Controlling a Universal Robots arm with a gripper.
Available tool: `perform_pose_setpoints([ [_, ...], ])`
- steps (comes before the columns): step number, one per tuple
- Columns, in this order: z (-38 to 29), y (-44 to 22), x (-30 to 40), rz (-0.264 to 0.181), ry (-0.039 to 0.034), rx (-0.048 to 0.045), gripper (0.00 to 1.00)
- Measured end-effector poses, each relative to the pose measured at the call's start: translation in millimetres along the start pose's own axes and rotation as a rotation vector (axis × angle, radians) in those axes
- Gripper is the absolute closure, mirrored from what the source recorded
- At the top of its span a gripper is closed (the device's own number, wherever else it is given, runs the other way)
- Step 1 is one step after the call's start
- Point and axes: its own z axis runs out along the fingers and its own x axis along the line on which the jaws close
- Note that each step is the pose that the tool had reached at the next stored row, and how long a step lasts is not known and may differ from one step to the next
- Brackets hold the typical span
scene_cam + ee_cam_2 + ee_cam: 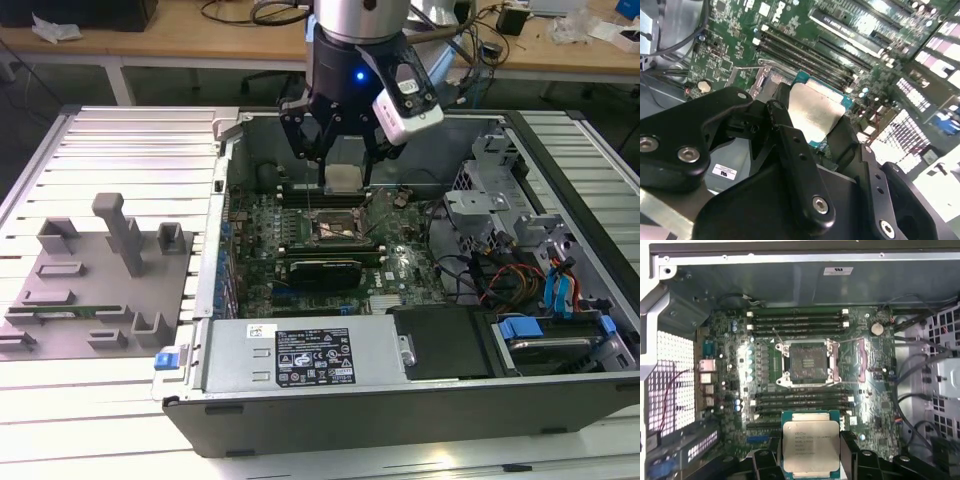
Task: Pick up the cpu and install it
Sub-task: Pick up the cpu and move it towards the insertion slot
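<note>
Exterior view is showing the gripper (344,184) hanging inside the open computer case (400,425), clamping the cpu (343,177) by two opposite edges. It's carrying the cpu flat, silver top up, above the motherboard (400,265) and just beyond the open socket (335,232). First wrist view is catching the cpu (811,447) between the black fingers (763,462), apart from the dark-centred socket (808,363) sitting between rows of memory slots (797,322).

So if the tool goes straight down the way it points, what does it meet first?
Its cpu would reach the motherboard first, probably at or beside the open socket; depth is unclear.
</note>
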Motion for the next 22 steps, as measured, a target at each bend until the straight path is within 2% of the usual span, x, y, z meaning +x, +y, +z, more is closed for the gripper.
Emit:
perform_pose_setpoints([
  [4, 10.7, 13.3, 0.0, 0.0, -0.0001, -0.0011, 0.45],
  [13, 31.0, 33.9, -1.5, 0.0, 0.0001, -0.0009, 0.45],
  [15, 39.2, 42.1, -1.8, 0.0, 0.0001, -0.001, 0.45],
  [18, 45.7, 46.3, -2.9, 0.0, 0.0001, -0.001, 0.45],
  [20, 53.6, 49.4, -4.5, 0.0, 0.0, -0.0012, 0.45],
  [22, 57.1, 50.0, -4.6, -0.001, 0.0001, -0.001, 0.45],
])
